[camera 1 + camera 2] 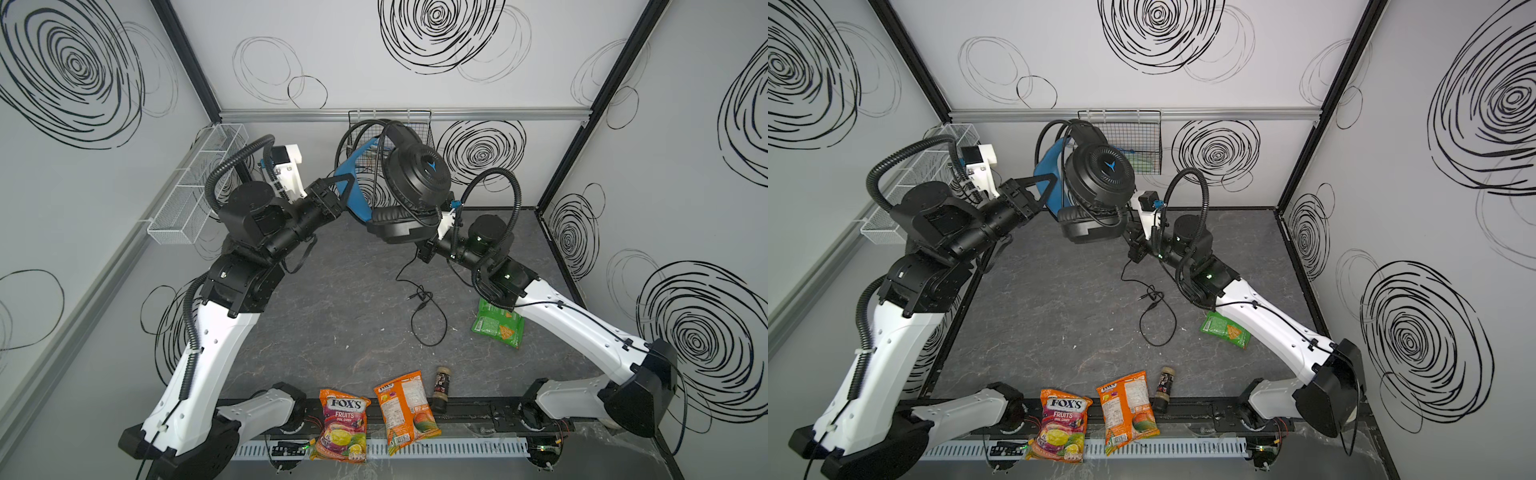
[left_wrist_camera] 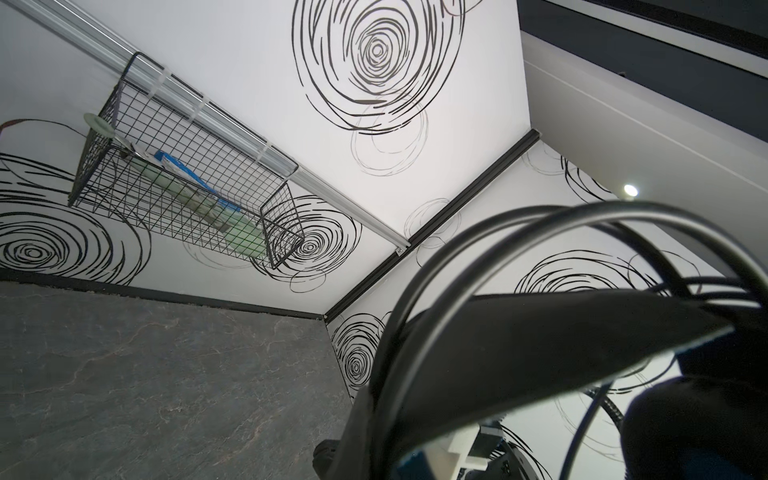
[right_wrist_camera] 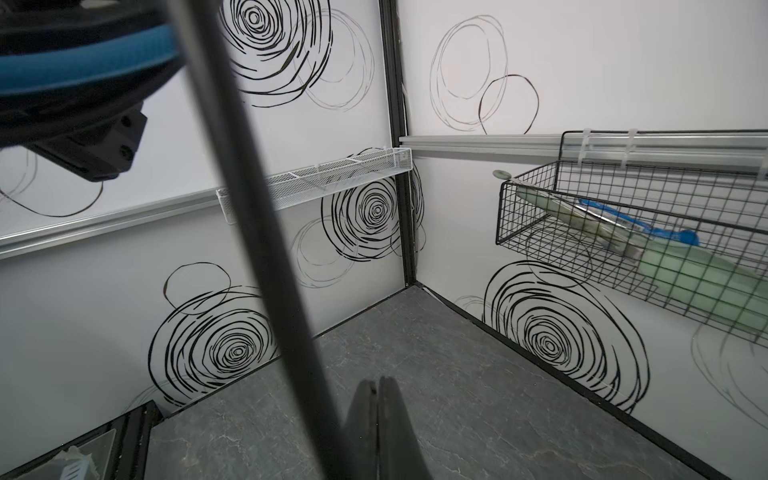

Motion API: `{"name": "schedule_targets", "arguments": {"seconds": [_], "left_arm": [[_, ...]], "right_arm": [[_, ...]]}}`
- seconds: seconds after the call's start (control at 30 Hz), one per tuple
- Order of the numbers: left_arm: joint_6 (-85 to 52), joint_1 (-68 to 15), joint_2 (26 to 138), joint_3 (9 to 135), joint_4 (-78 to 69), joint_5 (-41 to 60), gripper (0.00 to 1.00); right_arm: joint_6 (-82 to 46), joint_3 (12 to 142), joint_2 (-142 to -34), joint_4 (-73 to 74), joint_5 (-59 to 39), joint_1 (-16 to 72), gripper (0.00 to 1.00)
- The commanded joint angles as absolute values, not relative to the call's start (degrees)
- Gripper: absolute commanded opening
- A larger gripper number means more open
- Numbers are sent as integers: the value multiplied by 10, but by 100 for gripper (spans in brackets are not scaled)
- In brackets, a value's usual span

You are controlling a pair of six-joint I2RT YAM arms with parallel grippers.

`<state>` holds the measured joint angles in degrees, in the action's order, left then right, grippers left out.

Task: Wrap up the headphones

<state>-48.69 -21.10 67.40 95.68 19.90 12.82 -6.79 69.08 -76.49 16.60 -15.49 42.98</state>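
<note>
- The headphones (image 1: 419, 174) are held up in the air over the back of the surface, between the two arms. One round cup faces up and the soft cup hangs lower.
- The left tool (image 1: 347, 185) is clenched on the blue band of the headphones and holds them up.
- The right tool (image 3: 377, 415) is squeezed shut, just under the lower cup. I cannot tell if the cable is pinched in it.
- The cable (image 1: 420, 297) drops down beside the right tool and lies in loose loops on the surface.
- I think the wrapping is only partly done, since so much cable is loose.
- Next, the loose cable needs to go round the headphones while the left tool holds tight. It should not snag.
- The room has white walls (image 1: 436, 25) with black swirls drawn on them.
- The surface (image 1: 340, 291) is dark grey, like stone.
- A white basket (image 1: 195, 183) hangs on the side wall and a black basket (image 2: 183, 187) on the back wall.
- At the front edge lie a candy bag (image 1: 343, 424) and an orange bag (image 1: 405, 415).
- A green bag (image 1: 498, 326) lies partly under the right arm.
- A little bottle (image 1: 441, 388) stands beside the orange bag.
</note>
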Motion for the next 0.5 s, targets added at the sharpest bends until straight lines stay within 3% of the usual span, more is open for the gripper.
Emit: {"name": "schedule_targets", "arguments": {"seconds": [0.0,0.47], "left_arm": [[-551,-211,685,1005,105,91,0],[-583,-242,751,1078,65,41,0]], "right_arm": [[-102,677,-773,187,-179,427,4],[-133,649,-794,234,-179,446,6]]}}
